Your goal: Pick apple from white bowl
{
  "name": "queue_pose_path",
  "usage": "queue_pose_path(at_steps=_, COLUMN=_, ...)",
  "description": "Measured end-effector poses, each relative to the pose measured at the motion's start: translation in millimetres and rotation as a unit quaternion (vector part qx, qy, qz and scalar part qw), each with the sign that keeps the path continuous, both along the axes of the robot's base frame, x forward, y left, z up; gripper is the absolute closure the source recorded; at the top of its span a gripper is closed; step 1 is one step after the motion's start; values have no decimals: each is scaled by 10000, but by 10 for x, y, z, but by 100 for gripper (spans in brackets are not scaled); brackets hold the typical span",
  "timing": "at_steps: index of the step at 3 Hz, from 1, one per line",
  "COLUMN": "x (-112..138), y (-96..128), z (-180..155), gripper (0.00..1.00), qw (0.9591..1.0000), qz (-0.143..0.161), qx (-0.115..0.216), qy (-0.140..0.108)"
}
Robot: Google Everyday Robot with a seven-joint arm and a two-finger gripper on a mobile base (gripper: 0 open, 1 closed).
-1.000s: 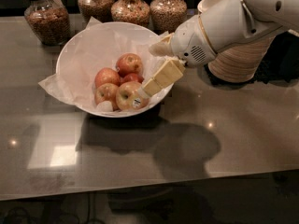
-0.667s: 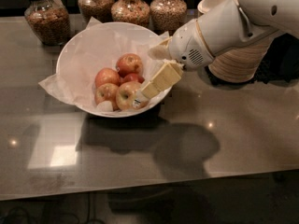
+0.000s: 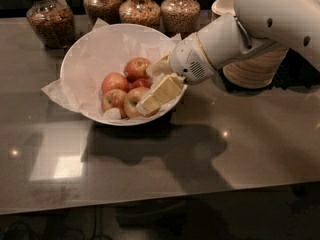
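The white bowl (image 3: 82, 64), lined with crinkled paper, stands on the grey table and holds several apples. The apple (image 3: 131, 100), yellowish-red, lies at the bowl's front next to redder ones (image 3: 137, 68). My gripper (image 3: 148, 87) reaches into the bowl from the right, over its right rim. Its cream lower finger (image 3: 161, 92) lies with its tip against the apple's right side, and the upper finger (image 3: 159, 66) sits well apart from it beside the back apple. The gripper is open and nothing is held in it.
Several glass jars (image 3: 49, 19) of grains stand along the back edge behind the bowl. A stack of beige paper bowls (image 3: 252, 69) stands at the right, partly behind my arm. The table's front edge runs near the bottom.
The gripper has edged slightly further down and left into the bowl, towards the front apple. The apples and the bowl have not moved.
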State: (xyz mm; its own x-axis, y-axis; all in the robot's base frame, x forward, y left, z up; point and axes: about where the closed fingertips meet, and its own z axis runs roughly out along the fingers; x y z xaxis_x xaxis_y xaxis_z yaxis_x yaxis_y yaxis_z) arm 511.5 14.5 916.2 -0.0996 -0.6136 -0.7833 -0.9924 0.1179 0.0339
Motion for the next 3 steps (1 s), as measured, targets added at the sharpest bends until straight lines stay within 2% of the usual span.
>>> queue_pose_path(at_steps=1, x=14, y=130, z=-113, gripper=35, qw=9994, qz=148, qx=169, qy=278)
queue_pose_path(at_steps=2, x=15, y=138, z=-114, gripper=40, qw=9989, qz=144, qx=207, qy=391)
queue_pose_path(at_steps=3, x=14, y=125, z=-100, gripper=38, qw=9986, qz=104, qx=223, qy=462)
